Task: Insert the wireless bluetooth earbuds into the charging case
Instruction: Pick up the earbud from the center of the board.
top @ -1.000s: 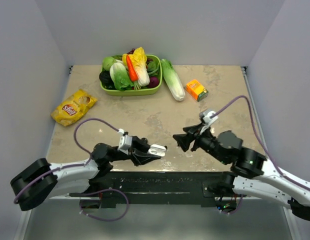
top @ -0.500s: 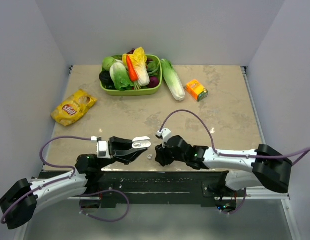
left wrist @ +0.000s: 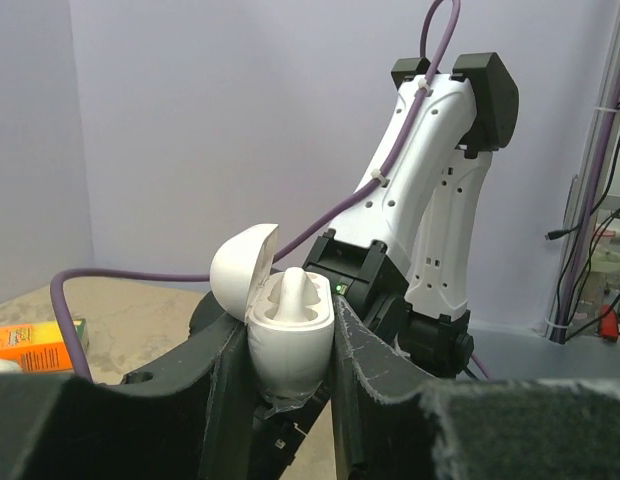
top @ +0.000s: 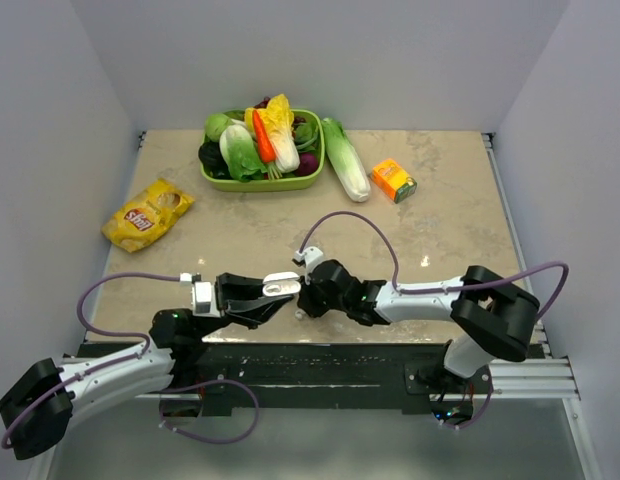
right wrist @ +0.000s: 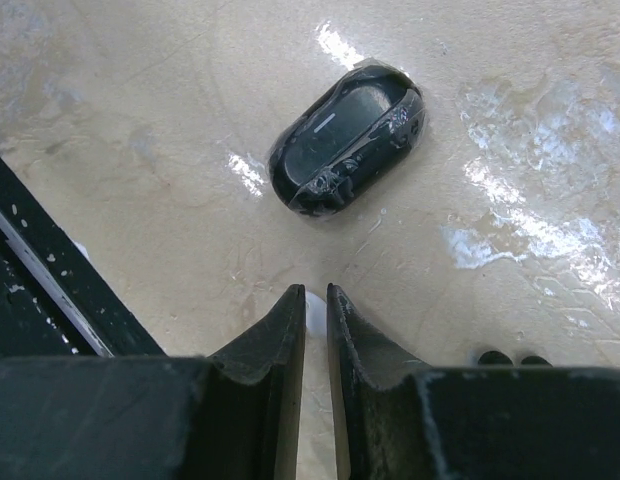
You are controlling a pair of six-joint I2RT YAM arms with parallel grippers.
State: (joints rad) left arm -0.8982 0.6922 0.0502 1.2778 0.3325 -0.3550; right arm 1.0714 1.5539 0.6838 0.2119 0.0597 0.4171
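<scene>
Left jaws: pressed onto the two flanks of the white charging case [left wrist: 290,320], which they hold upright and clear of the bench [top: 440,230].
Right jaws: drawn almost together with only a thin slit left, tips down close to the bench.
White sliver [right wrist: 313,303]: shows in that slit right at the tips. I cannot tell whether it is pinched there or lies on the bench underneath.
Charging case: its lid [left wrist: 242,268] is hinged back and open. A white moulded shape fills the mouth, and whether a bud sits in it cannot be made out.
Black oval object: glossy, lying flat on the bench just ahead of the right jaws, touching neither of them.
Arms: in the top view the right jaws sit just beside the held case, near the front edge of the bench.
Far side of bench: a green basket [top: 258,186] piled with vegetables, with a pale cabbage [top: 347,160] lying just beside it.
Also on bench: an orange carton [top: 394,180] at the right rear and a yellow chip bag [top: 147,213] at the left, both well apart from the arms.
</scene>
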